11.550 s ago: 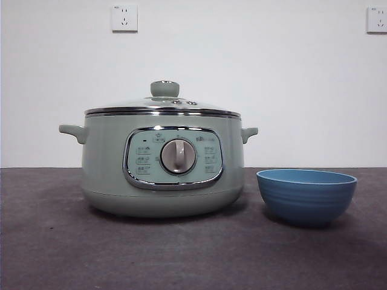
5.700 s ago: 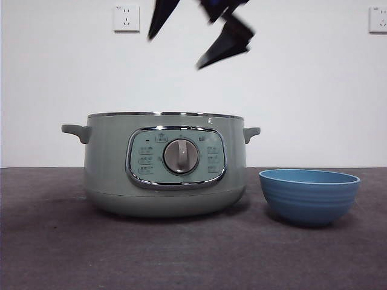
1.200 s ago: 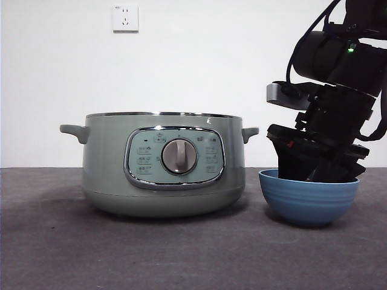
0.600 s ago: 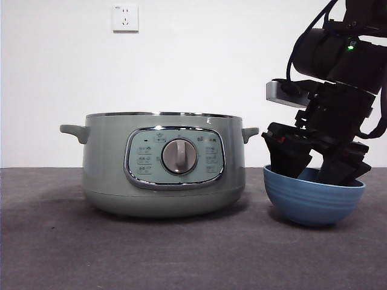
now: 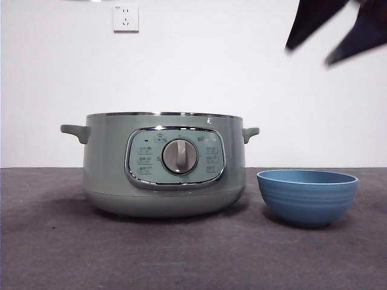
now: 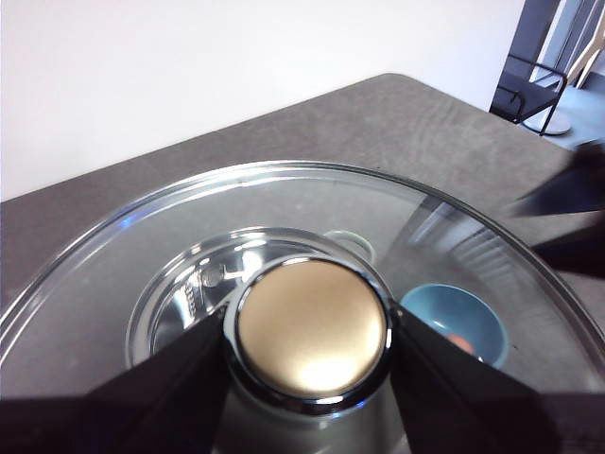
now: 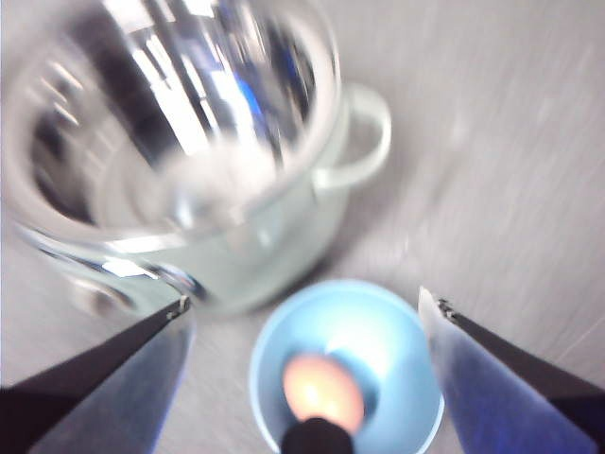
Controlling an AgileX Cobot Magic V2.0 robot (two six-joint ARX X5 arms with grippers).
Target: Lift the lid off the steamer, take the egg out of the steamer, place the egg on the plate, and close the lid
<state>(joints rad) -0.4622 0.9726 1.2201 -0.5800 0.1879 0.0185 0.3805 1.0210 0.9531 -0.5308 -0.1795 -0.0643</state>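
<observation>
The pale green steamer stands open at the table's middle, without its lid. The blue plate, a deep bowl, stands to its right. The egg lies in the plate and also shows in the left wrist view. My right gripper is open and empty, high above the plate. My left gripper is shut on the knob of the glass lid and holds it above the steamer, out of the front view.
A white wall with a socket stands behind the table. Dark table surface lies in front of the steamer and the plate. A chair stands beyond the table's far end.
My right gripper has risen out of the plate to the top right, open, leaving the egg inside. The plate, tilted half a second ago, sits level again.
</observation>
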